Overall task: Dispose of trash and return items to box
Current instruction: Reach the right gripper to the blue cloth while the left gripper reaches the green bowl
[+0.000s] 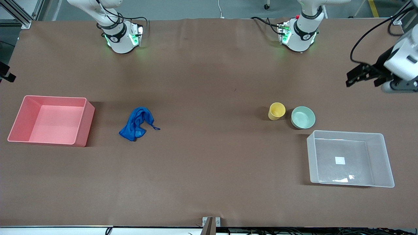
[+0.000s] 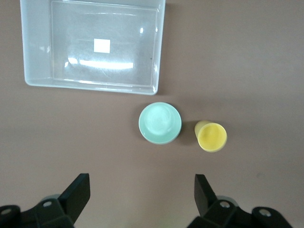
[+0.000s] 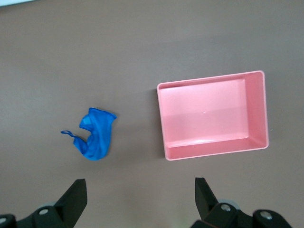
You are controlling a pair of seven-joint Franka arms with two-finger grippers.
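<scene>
royal-blue rag (image 1: 137,124), plain, under the right gripper's (image 3: 137,197) black fingers; pink bin (image 1: 52,120) beside it; yellow cup (image 1: 276,111) and mint-green bowl (image 1: 303,117) below the left gripper (image 2: 141,194); translucent white box (image 1: 349,158), small white label; brown table (image 1: 209,169)

Table (image 1: 209,75): I see a brown surface, running the full width of my front view.
Pink bin (image 1: 52,120): I have it at the right arm's end, open side up.
Blue rag (image 1: 137,124): crumpled, beside the pink bin but apart from it, toward the table's middle.
Yellow cup (image 1: 277,111): upright, toward the left arm's end.
Mint-green bowl (image 1: 303,117): just beside the cup; they do not touch.
Clear bin (image 1: 350,158): nearer my front camera than the bowl, near it but apart, with a white label on its floor.
</scene>
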